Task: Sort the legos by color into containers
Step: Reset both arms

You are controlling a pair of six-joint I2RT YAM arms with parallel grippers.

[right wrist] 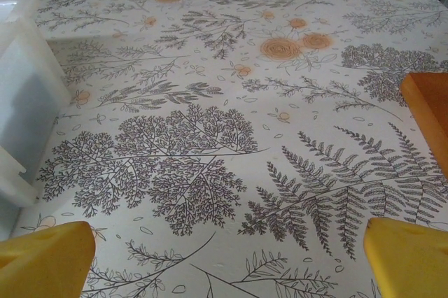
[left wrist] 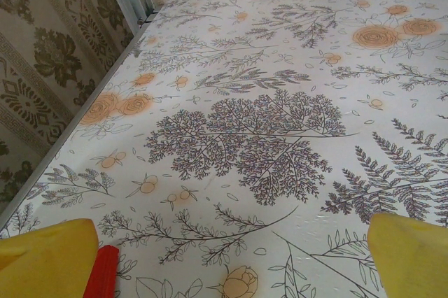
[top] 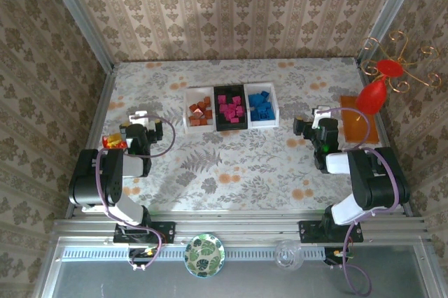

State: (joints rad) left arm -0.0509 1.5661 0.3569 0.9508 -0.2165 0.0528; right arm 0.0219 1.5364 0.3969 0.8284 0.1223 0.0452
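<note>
Left claw at 9 o'clock on the table: spread wide, holds nothing. Right claw at 3 o'clock: spread wide too, holds nothing. Brown legos in the left white tray, pink legos in the black tray, blue legos in the right white tray, all three side by side at 12 o'clock. Snack packet near the left claw, at its 8 o'clock.

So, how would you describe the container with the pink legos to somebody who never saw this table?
On the flowered table, three small trays stand side by side in its far half. Take the middle tray: it alone is black and holds magenta bricks, while the left tray and right tray are white.
</note>
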